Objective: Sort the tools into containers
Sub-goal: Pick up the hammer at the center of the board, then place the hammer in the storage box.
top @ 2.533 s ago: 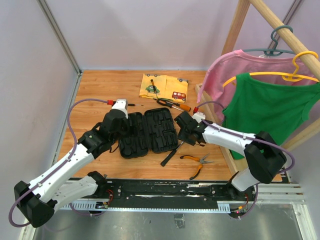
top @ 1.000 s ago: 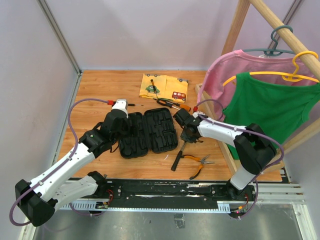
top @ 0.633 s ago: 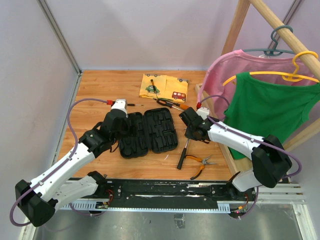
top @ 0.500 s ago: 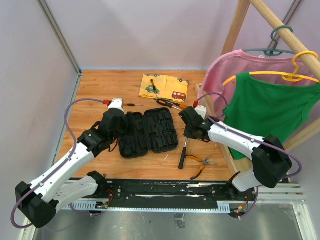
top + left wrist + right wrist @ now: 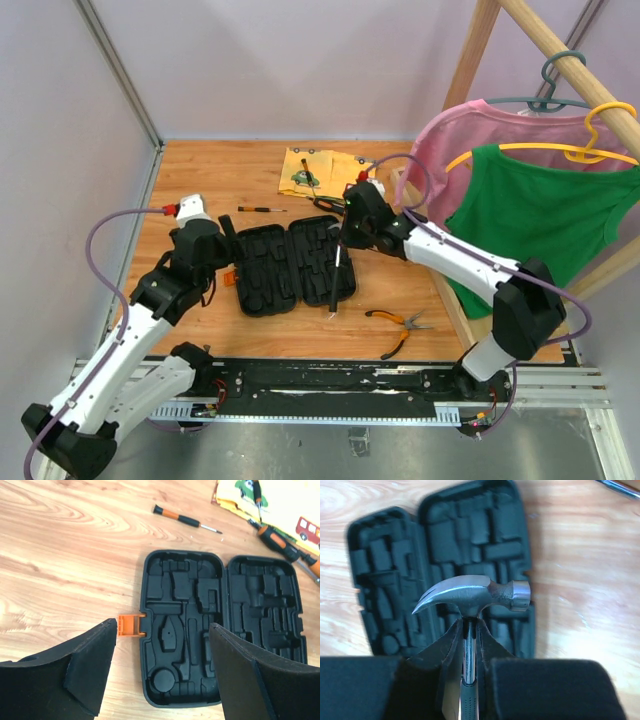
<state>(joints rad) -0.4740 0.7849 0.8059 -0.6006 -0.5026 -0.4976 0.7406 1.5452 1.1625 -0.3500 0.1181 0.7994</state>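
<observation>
The top external camera sits high above and behind both arm bases (image 5: 192, 358), tilted down over the whole light wooden table (image 5: 230, 170). The left wrist camera looks down from well up, past its own two black fingers (image 5: 75, 675), at the open black plastic clamshell tool case (image 5: 220, 625) between and beyond them. The right wrist camera peers along its own dark fingers (image 5: 445, 652) from close in. The head of a steel claw hammer (image 5: 475, 592) sits just past their tips, the case blurred beneath. All three views share that case.
</observation>
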